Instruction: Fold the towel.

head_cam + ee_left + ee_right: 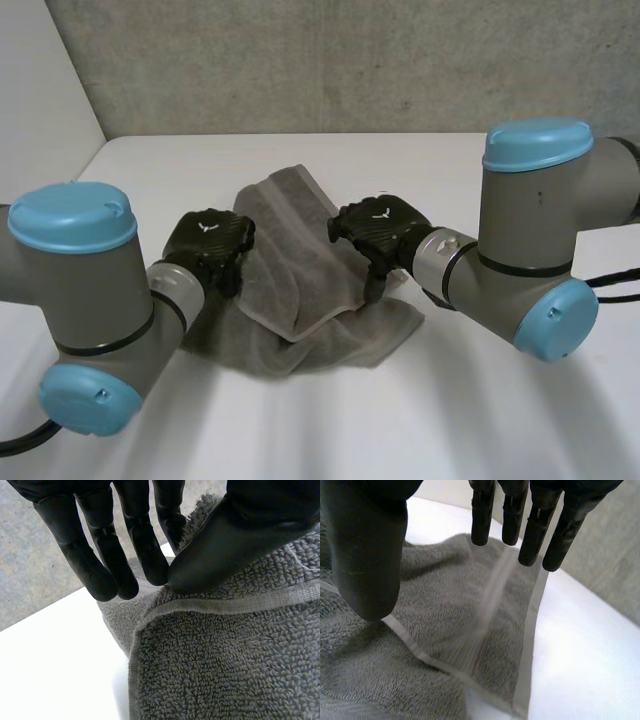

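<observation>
A white table stands against a rough grey wall, a pale panel at its left end

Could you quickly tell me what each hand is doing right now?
Left hand: pinching the towel edge.
Right hand: open over the towel.

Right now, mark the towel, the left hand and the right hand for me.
towel point(300, 285): head view, middle of the folded-over upper layer.
left hand point(208, 240): head view, back of the hand, at the towel's edge.
right hand point(385, 228): head view, back of the hand, over the towel.
</observation>
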Motion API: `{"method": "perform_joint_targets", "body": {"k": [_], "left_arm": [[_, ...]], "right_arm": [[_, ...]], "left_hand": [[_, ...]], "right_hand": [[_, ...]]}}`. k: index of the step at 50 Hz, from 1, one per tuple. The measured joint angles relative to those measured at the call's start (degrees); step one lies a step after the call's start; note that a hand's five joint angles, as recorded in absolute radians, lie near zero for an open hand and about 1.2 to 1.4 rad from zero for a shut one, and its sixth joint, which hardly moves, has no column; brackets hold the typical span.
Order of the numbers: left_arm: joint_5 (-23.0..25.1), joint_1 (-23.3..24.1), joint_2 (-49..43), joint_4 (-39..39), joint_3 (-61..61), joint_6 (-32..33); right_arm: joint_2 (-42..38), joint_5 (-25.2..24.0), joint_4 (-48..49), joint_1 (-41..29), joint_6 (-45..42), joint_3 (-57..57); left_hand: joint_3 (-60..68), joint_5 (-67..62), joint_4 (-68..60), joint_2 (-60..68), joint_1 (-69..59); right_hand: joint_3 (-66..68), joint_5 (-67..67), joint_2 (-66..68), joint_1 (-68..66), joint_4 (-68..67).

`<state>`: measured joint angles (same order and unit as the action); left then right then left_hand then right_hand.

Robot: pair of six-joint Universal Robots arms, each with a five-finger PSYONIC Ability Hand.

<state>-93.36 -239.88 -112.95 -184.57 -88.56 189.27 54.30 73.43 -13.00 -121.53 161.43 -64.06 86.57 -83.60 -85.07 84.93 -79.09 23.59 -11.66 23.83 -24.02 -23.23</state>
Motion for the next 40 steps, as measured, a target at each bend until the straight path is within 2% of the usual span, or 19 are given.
{"method": "perform_joint_targets", "body": {"k": [1, 3, 4, 5, 6, 9, 14, 18, 24, 28, 30, 40], "left_arm": [[0.0, 0.0, 0.3, 0.0, -0.7, 0.0], [0.1, -0.1, 0.8, 0.0, -2.1, 0.0], [0.1, -0.2, 1.2, 0.0, -3.1, 0.1], [0.1, -0.2, 1.5, 0.0, -3.7, 0.1], [0.1, -0.4, 2.0, -0.1, -4.9, 0.1], [0.1, -1.1, 3.4, -0.4, -8.0, 0.2], [0.2, -3.8, 6.2, -1.5, -12.8, 0.2], [0.3, -5.9, 8.0, -2.9, -15.6, 0.1], [0.4, -7.3, 9.0, -4.8, -17.4, 0.1], [0.4, -7.6, 8.8, -5.4, -18.0, 0.0], [0.4, -7.7, 8.4, -5.5, -18.2, 0.0], [0.8, -7.6, 2.9, -6.8, -15.8, -0.3]], "right_arm": [[-0.7, -0.1, -0.3, 0.3, 0.7, 0.5], [-2.1, -0.2, -1.0, 0.8, 1.7, 1.3], [-3.1, -0.3, -1.5, 1.0, 2.1, 2.0], [-3.6, -0.4, -1.8, 1.1, 2.3, 2.3], [-4.6, -0.5, -2.3, 1.3, 2.7, 3.0], [-6.8, -0.7, -3.1, 1.4, 3.9, 4.5], [-10.6, -1.3, -3.4, 0.9, 6.8, 6.9], [-13.5, -1.9, -2.6, -0.6, 8.0, 8.4], [-16.6, -1.7, 1.7, -2.5, 8.6, 9.9], [-17.1, -1.2, 5.0, -2.8, 8.8, 10.2], [-16.9, -0.9, 6.1, -2.9, 8.9, 10.3], [-11.2, 2.7, 7.0, -0.8, 8.7, 7.5]], "left_hand": [[-3.1, 1.2, 2.6, -2.5, 0.0], [-15.9, 12.1, 15.2, -14.4, 8.8], [-24.7, 20.8, 24.1, -23.0, 17.3], [-28.0, 23.9, 26.5, -26.3, 20.7], [-35.2, 31.6, 34.3, -33.4, 27.9], [-43.1, 40.0, 41.6, -41.1, 35.5], [-45.6, 43.3, 43.6, -43.3, 37.8], [-46.6, 44.3, 44.7, -44.6, 38.8], [-47.9, 45.4, 45.9, -46.1, 40.1], [-49.9, 47.6, 48.1, -48.2, 42.1], [-50.9, 48.6, 49.0, -49.3, 43.1], [-57.9, 56.0, 55.9, -55.9, 50.0]], "right_hand": [[0.0, 0.0, 0.0, 0.0, 0.0], [0.0, 0.0, 0.0, 0.0, 0.0], [0.0, 0.0, 0.0, 0.0, 0.0], [0.0, 0.0, 0.0, 0.0, 0.0], [0.0, -0.1, 0.0, 0.0, 0.0], [0.0, -0.2, 0.0, 0.0, 0.0], [0.1, -1.2, 0.1, 0.0, -0.1], [5.9, -8.5, 5.3, -5.5, -6.3], [26.0, -27.9, 26.0, -26.2, -26.3], [45.6, -48.2, 45.8, -46.5, -46.1], [51.7, -54.6, 50.9, -51.8, -52.3], [52.3, -55.2, 51.2, -52.0, -53.0]]}}
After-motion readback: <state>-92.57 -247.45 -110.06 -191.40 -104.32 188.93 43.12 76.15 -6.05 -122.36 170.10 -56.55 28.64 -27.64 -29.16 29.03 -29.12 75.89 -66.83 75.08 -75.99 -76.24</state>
